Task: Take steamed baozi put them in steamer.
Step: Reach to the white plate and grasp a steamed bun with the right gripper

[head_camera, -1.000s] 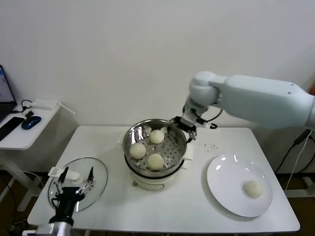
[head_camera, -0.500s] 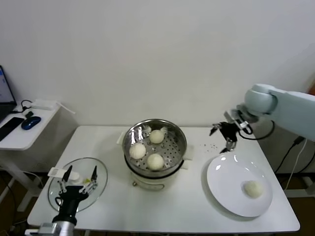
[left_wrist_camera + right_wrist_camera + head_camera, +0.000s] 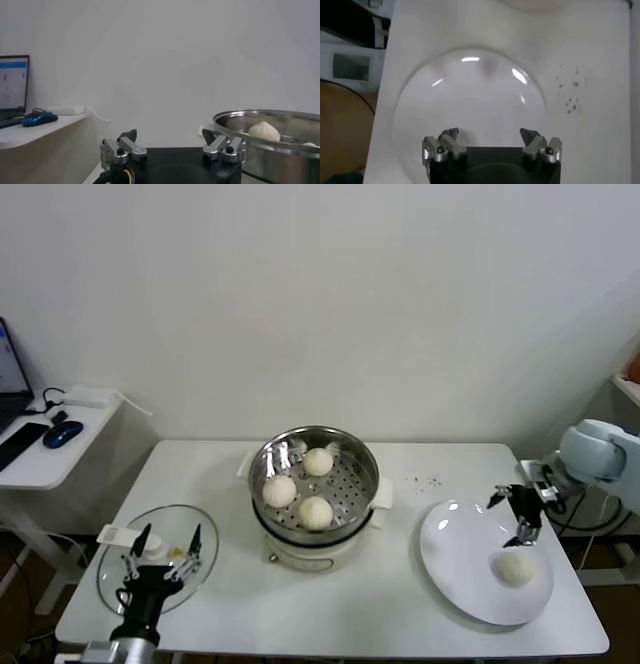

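The steel steamer [image 3: 370, 474] stands mid-table on its cream cooker base and holds three baozi [image 3: 279, 490] [image 3: 318, 461] [image 3: 316, 511]. One more baozi [image 3: 515, 568] lies on the white plate [image 3: 455, 554] at the right. My right gripper [image 3: 510, 516] hangs open and empty well above the plate, a little behind that bun. In the right wrist view its fingers [image 3: 451, 135] spread over the plate [image 3: 470, 100]; the bun is hidden there. My left gripper [image 3: 163, 546] is parked open over the glass lid. The left wrist view shows the steamer's rim [image 3: 235, 117] with a baozi [image 3: 264, 131] inside.
A round glass lid [image 3: 195, 524] with a white handle lies at the table's front left. Dark crumbs [image 3: 428, 480] dot the table behind the plate. A side desk [image 3: 40, 454] with a mouse and keyboard stands left of the table.
My right arm has swung from the steamer's far rim rightward and down toward the plate, its jaws open and empty throughout. The left arm barely shifted.
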Controlling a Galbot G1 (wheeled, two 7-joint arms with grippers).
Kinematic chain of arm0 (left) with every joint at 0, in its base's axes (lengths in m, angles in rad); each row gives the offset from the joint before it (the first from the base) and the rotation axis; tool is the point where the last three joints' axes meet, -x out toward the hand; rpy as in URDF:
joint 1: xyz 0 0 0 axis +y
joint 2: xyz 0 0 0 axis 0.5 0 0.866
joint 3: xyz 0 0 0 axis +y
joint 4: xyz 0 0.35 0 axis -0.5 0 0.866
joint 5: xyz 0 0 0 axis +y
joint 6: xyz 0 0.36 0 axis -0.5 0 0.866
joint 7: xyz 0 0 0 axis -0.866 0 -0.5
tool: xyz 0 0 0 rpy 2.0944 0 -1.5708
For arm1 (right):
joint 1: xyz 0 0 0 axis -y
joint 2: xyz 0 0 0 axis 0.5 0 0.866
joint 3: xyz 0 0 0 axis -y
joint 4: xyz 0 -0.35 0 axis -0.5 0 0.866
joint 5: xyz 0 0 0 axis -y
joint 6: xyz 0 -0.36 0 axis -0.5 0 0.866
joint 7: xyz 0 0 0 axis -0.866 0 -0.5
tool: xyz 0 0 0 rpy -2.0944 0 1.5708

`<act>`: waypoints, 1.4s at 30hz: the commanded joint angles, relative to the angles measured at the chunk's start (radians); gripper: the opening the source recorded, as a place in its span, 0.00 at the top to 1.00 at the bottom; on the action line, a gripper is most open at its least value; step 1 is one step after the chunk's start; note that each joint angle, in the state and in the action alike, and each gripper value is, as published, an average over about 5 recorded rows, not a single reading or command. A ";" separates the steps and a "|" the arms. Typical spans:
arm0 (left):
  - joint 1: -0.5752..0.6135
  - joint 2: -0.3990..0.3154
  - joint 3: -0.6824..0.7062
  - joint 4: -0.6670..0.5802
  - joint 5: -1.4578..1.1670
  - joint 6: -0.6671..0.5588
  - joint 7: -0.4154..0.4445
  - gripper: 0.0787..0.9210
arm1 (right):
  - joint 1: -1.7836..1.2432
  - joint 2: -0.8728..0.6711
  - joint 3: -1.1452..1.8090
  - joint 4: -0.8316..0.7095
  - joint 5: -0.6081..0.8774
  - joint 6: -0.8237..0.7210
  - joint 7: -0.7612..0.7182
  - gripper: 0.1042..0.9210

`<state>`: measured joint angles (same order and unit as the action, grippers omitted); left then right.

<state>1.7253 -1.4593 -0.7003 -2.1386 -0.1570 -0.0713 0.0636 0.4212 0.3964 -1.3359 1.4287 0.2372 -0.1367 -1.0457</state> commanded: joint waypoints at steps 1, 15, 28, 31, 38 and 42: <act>0.008 -0.006 0.003 -0.009 0.000 0.002 -0.001 0.12 | -0.210 -0.063 0.113 -0.048 -0.110 -0.011 0.001 0.12; 0.011 -0.014 0.000 -0.003 -0.004 0.002 -0.002 0.12 | -0.278 0.008 0.130 -0.114 -0.138 -0.013 0.031 0.12; 0.005 -0.012 -0.005 0.005 -0.009 0.002 -0.002 0.12 | -0.299 0.063 0.134 -0.142 -0.143 -0.016 0.046 0.12; 0.003 -0.011 -0.005 0.006 -0.010 0.003 -0.002 0.12 | -0.302 0.066 0.135 -0.142 -0.143 -0.016 0.044 0.12; 0.001 -0.012 -0.003 0.006 -0.010 0.004 -0.003 0.12 | -0.301 0.067 0.136 -0.146 -0.147 -0.017 0.038 0.12; 0.001 -0.011 -0.004 0.007 -0.010 0.005 -0.003 0.12 | -0.297 0.067 0.137 -0.149 -0.148 -0.016 0.028 0.18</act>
<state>1.7260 -1.4713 -0.7038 -2.1327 -0.1666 -0.0675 0.0611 0.1296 0.4559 -1.2024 1.2860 0.0942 -0.1533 -1.0095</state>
